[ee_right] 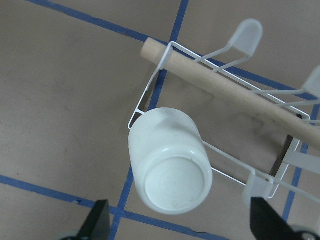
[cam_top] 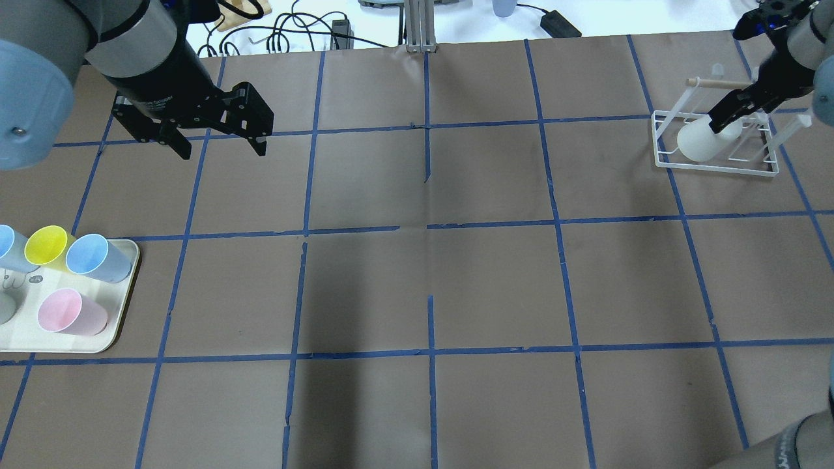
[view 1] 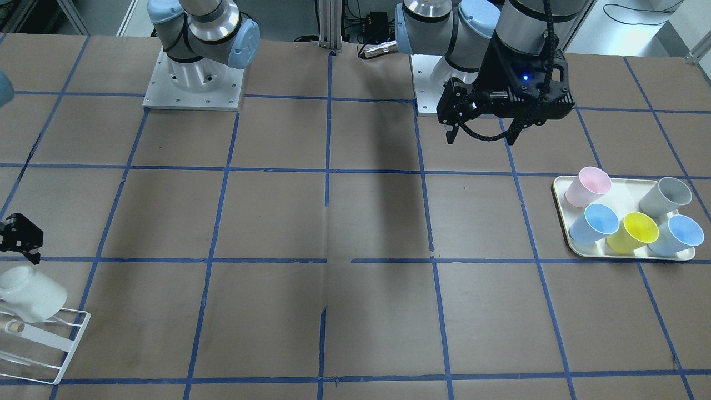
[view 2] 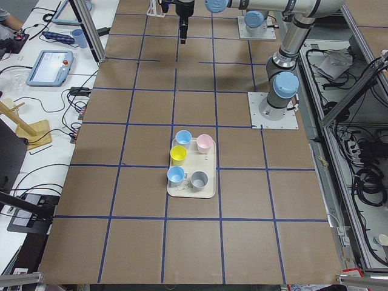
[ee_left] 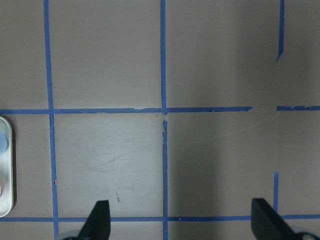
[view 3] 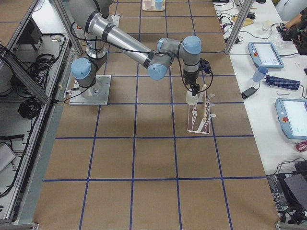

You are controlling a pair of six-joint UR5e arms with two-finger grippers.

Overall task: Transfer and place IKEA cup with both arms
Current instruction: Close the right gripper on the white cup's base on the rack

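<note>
The white IKEA cup (ee_right: 167,162) hangs bottom-outward and tilted on a prong of a white wire rack (cam_top: 717,166) at the table's far right; it also shows in the overhead view (cam_top: 700,142) and the front view (view 1: 28,291). My right gripper (ee_right: 181,222) is open just above the cup, fingers wide on either side and not touching it; it shows in the overhead view (cam_top: 736,117) too. My left gripper (cam_top: 223,151) is open and empty, hovering over bare table near its base (view 1: 480,136).
A cream tray (view 1: 561,191) on my left side holds a pink cup (view 1: 587,186), a grey cup (view 1: 665,195), a yellow cup (view 1: 639,229) and two blue cups. The rack has a wooden dowel (ee_right: 225,85). Blue tape lines grid the brown table.
</note>
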